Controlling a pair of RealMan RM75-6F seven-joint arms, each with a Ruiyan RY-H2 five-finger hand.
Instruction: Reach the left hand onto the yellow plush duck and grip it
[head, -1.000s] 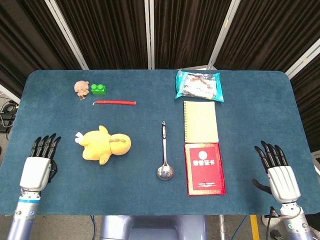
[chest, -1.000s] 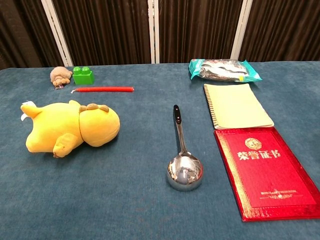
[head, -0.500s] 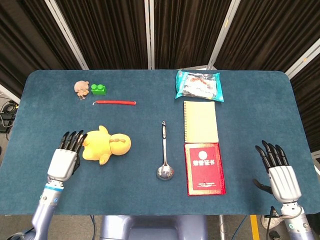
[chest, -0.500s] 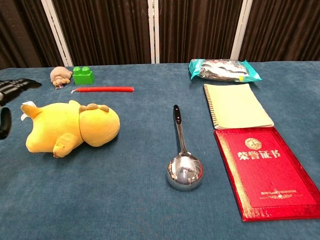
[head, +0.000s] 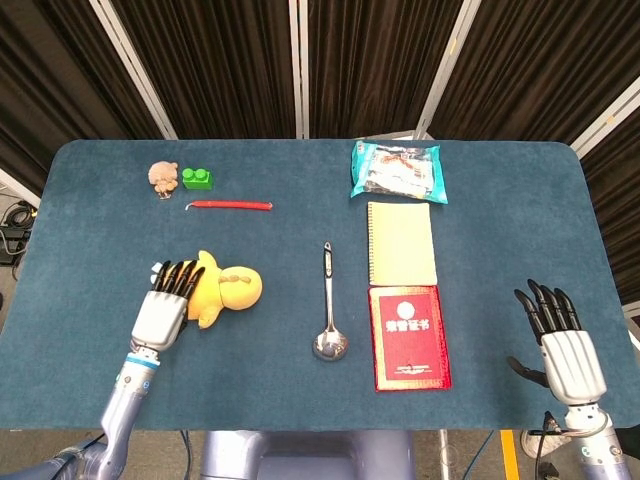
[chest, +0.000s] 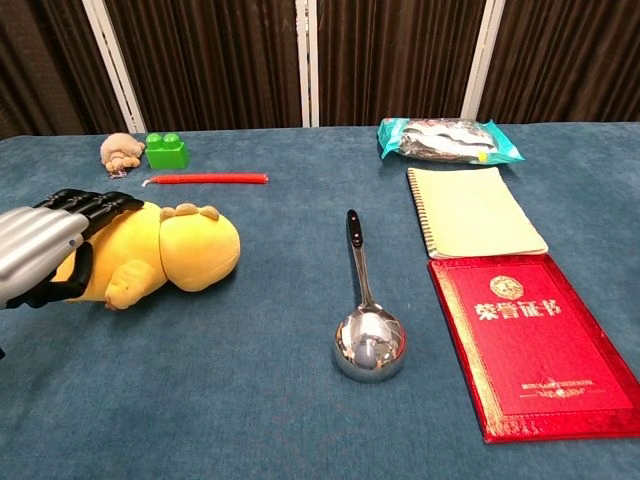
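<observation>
The yellow plush duck (head: 228, 289) lies on its side at the left middle of the blue table; in the chest view the duck (chest: 178, 247) shows its body and a foot. My left hand (head: 167, 305) hovers over the duck's tail end with its fingers partly curled, covering that end; in the chest view the left hand (chest: 45, 248) hides the duck's tail. Whether the fingers touch the plush I cannot tell. My right hand (head: 561, 347) is held open above the table's front right edge, far from the duck.
A steel ladle (head: 327, 310) lies right of the duck. Further right are a red booklet (head: 409, 336) and a yellow notepad (head: 400, 243). At the back sit a snack bag (head: 396, 170), a red stick (head: 231, 205), a green brick (head: 196, 179) and a small plush figure (head: 163, 177).
My left hand has travelled right and forward from the table's left edge until it is over the duck's tail end. The duck and the right hand have stayed put.
</observation>
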